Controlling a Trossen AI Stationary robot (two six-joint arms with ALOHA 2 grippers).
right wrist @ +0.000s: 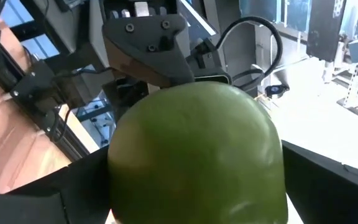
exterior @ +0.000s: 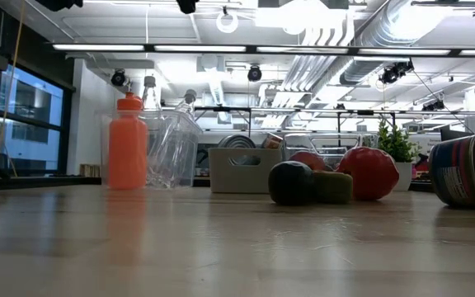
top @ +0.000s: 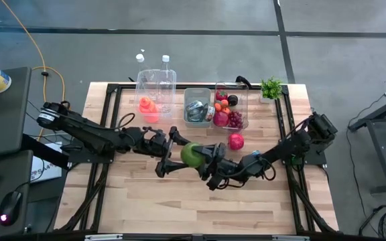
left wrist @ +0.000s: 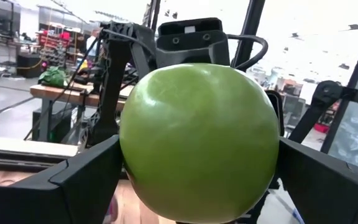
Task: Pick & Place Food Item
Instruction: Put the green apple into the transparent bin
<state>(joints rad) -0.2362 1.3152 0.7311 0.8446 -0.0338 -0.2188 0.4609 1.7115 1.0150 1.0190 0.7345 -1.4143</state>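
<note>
Item: green apple (top: 192,154), round, smooth and glossy, held in the air above the middle of the counter (top: 179,201), between the two arms.

Left end effector (top: 181,154): dark, flat-sided fingers (left wrist: 73,186) spread wide, pressed to either side of the apple in the left wrist view.

Right end effector (top: 205,159): meets the apple from the opposite side; its dark fingers (right wrist: 36,193) likewise stand wide, flanking the fruit. Both seem to grip it at once; which one bears the weight cannot be told.

Counter: pale wooden planks, visible grain, framed by black metal rails.

Back row, from the left arm's side: clear plastic bin (top: 155,94) with an orange bottle (top: 147,106); grey bin (top: 197,106) of metal cans; clear bin (top: 230,106) of mixed fruit, including dark red grapes (top: 234,119).

Loose: one red, rounded fruit (top: 236,141) on the wood just in front of the fruit bin.

Corner: small green potted plant (top: 271,88).
</note>
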